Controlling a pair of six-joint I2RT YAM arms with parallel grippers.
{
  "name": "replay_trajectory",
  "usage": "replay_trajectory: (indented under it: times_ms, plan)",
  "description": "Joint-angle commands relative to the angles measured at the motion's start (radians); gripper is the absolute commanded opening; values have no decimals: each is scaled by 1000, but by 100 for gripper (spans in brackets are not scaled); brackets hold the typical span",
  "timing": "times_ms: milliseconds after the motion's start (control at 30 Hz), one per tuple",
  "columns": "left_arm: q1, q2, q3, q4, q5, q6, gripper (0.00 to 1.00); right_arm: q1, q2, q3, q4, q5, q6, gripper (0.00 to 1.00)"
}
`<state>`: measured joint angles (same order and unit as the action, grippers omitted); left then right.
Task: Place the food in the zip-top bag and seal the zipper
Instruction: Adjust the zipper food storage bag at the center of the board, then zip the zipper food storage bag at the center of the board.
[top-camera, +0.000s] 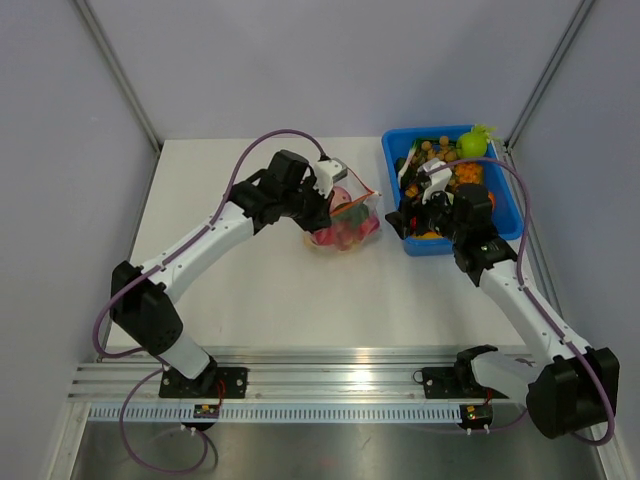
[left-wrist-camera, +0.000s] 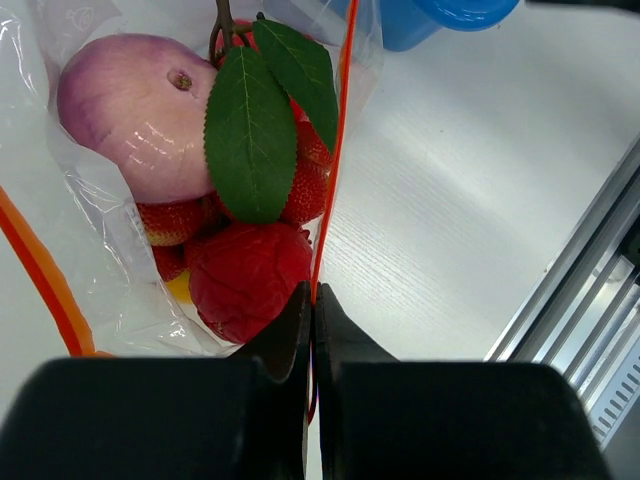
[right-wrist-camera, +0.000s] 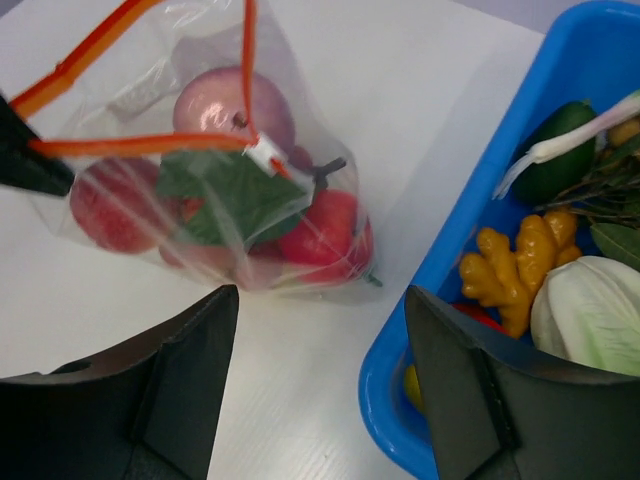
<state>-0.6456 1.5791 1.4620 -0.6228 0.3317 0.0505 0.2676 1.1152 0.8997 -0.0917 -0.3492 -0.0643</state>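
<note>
The clear zip-top bag (top-camera: 345, 222) lies mid-table with food inside: a purple onion (left-wrist-camera: 135, 110), red strawberries (left-wrist-camera: 250, 275) and green leaves (left-wrist-camera: 250, 125). It also shows in the right wrist view (right-wrist-camera: 210, 190). My left gripper (left-wrist-camera: 313, 300) is shut on the red-orange zipper (left-wrist-camera: 340, 120) at the bag's mouth edge. The zipper (right-wrist-camera: 140, 145) has a white slider (right-wrist-camera: 265, 155). My right gripper (right-wrist-camera: 320, 330) is open and empty, above the table between the bag and the blue bin (right-wrist-camera: 480, 270).
The blue bin (top-camera: 507, 205) at the back right holds more food: ginger (right-wrist-camera: 515, 255), a green vegetable (right-wrist-camera: 560, 140), a pale cabbage (right-wrist-camera: 590, 310). A metal rail (top-camera: 340, 385) runs along the near edge. Walls close the sides.
</note>
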Motion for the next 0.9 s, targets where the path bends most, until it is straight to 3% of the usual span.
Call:
replay_trajectory:
  times_ms: [0,133,300,867]
  plan:
    - [8,-45,4,72,46,-15,0,1,-42,-73,198,-137,-155,75]
    - [8,-45,0,77,58,-21,0,-1,8,-39,138,-194,-230,73]
    - [7,-47,-8,83,70,-29,0,-1,46,-58,266,-232,-169,69]
    - [8,-51,-12,83,95,-35,0,-1,215,2,374,-287,-160,67]
